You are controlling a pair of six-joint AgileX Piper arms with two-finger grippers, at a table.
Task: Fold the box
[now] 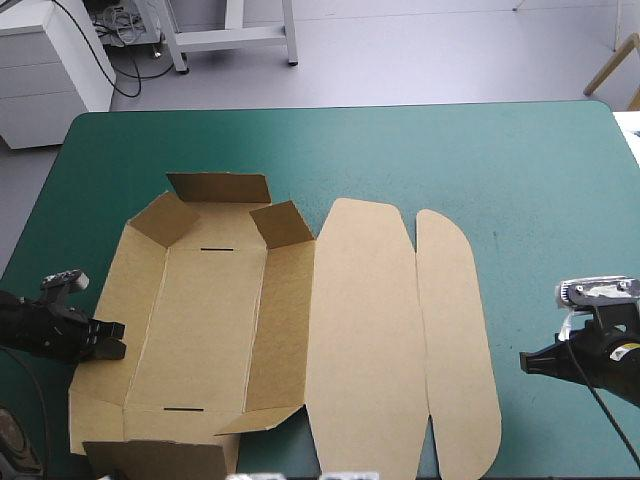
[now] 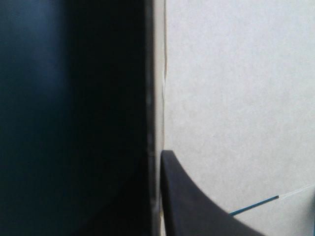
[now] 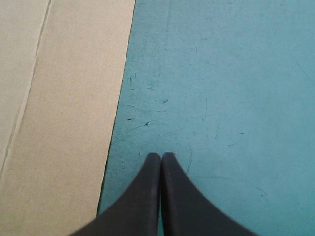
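Note:
The brown box (image 1: 215, 320) lies as a cut sheet on the teal-green cover (image 1: 540, 180). Its left part is a shallow tray with the far wall (image 1: 220, 187) and corner flaps half raised, and the lid panels (image 1: 360, 330) lie flat to the right. My left gripper (image 1: 112, 342) is at the tray's left wall. In the left wrist view that gripper (image 2: 156, 155) is shut on the box (image 2: 236, 98), whose wall edge runs between its fingers; one finger (image 2: 197, 206) lies on the inner face. My right gripper (image 1: 527, 362) is shut over bare cover, just right of the outer lid flap (image 3: 64, 123), holding nothing (image 3: 161, 155).
The table's left edge (image 1: 20, 255) runs close behind my left gripper. The near end flap (image 1: 160, 460) reaches the table's front edge. Teal-green cover stretches beyond the box to the far edge and to the right.

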